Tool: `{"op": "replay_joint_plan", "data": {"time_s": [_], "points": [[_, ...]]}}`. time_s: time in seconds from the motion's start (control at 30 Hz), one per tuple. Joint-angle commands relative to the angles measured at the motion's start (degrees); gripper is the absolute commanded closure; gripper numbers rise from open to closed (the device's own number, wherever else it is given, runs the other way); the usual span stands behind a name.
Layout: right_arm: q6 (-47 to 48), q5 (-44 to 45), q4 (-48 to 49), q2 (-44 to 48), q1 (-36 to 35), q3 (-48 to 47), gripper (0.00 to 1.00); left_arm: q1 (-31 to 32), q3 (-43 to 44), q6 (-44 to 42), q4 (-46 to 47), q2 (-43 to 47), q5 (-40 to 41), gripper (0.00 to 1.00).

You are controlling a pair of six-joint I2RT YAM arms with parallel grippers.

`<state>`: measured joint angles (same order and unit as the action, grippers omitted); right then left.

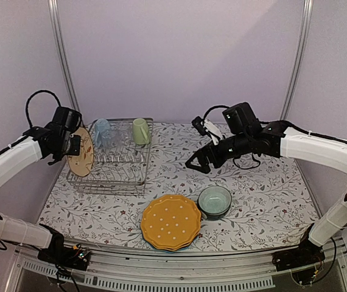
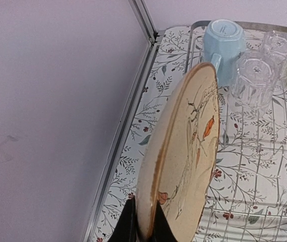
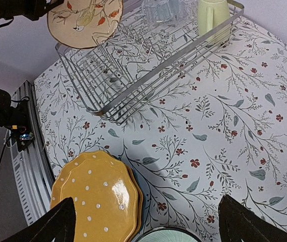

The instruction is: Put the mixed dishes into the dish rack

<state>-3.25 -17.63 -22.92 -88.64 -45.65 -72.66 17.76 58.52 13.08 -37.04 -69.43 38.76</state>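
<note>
The tan bird-patterned plate (image 2: 184,161) is tilting on edge at the left end of the dish rack (image 1: 115,176), left of centre in the top view. The left jaws are clamping its rim. The light blue mug (image 1: 102,131), clear glass (image 2: 254,78) and pale yellow-green mug (image 1: 140,131) are sitting along the rack's far side. The yellow dotted plate (image 1: 170,222) and a teal bowl (image 1: 214,202) are lying on the table (image 1: 265,194) at lower centre. The right jaws are hanging wide open mid-frame.
</note>
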Motion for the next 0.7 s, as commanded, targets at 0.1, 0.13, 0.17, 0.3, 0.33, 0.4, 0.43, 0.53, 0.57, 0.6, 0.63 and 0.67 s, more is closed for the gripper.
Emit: {"op": "replay_joint_plan", "data": {"time_s": [0.1, 0.13, 0.17, 0.3, 0.33, 0.4, 0.43, 0.53, 0.57, 0.6, 0.63, 0.67], "points": [[-0.48, -0.88, 0.0, -1.05, 0.35, 1.2, 0.03, 2.3, 0.89, -0.1, -1.67, -2.85, 3.2, 1.0], [-0.45, -0.9, 0.06, -1.02, 0.38, 1.32, 0.03, 2.34, 1.16, 0.18, -2.25, -3.78, 3.51, 1.0], [-0.48, -0.92, 0.05, -0.94, 0.38, 1.38, 0.03, 2.3, 1.49, 0.71, -2.89, -4.81, 3.6, 1.0], [-0.53, -0.84, 0.07, -0.92, 0.38, 1.52, 0.03, 2.36, 2.03, 1.1, -3.3, -6.67, 2.45, 1.0], [-0.53, -0.79, 0.04, -0.88, 0.38, 1.6, 0.03, 2.32, 1.96, 1.15, -3.37, -7.02, 2.05, 1.0], [-0.53, -0.67, 0.06, -0.83, 0.34, 1.71, 0.03, 2.31, 1.95, 1.18, -3.77, -7.63, 1.58, 1.0], [-0.53, -0.66, 0.07, -0.88, 0.38, 1.67, 0.03, 2.29, 1.95, 1.41, -4.15, -7.91, 1.38, 0.99], [-0.48, -0.79, 0.07, -0.99, 0.38, 1.69, 0.03, 2.27, 1.97, 1.69, -4.91, -8.61, 0.68, 0.93], [-0.52, -0.77, 0.0, -1.01, 0.38, 1.71, 0.03, 2.26, 2.21, 1.96, -5.34, -8.74, 0.66, 0.92], [-0.46, -0.75, -0.09, -1.01, 0.38, 1.69, 0.03, 2.28, 2.43, 2.21, -5.68, -8.79, 0.62, 0.9], [-0.4, -0.63, -0.34, -1.07, 0.38, 1.64, 0.03, 2.2, 2.47, 2.29, -5.82, -8.65, 0.3, 0.88], [-0.37, -0.17, -0.81, -1.18, 0.38, 1.53, 0.03, 2.24, 2.55, 2.28, -5.89, -8.5, 0.12, 0.86]]}}
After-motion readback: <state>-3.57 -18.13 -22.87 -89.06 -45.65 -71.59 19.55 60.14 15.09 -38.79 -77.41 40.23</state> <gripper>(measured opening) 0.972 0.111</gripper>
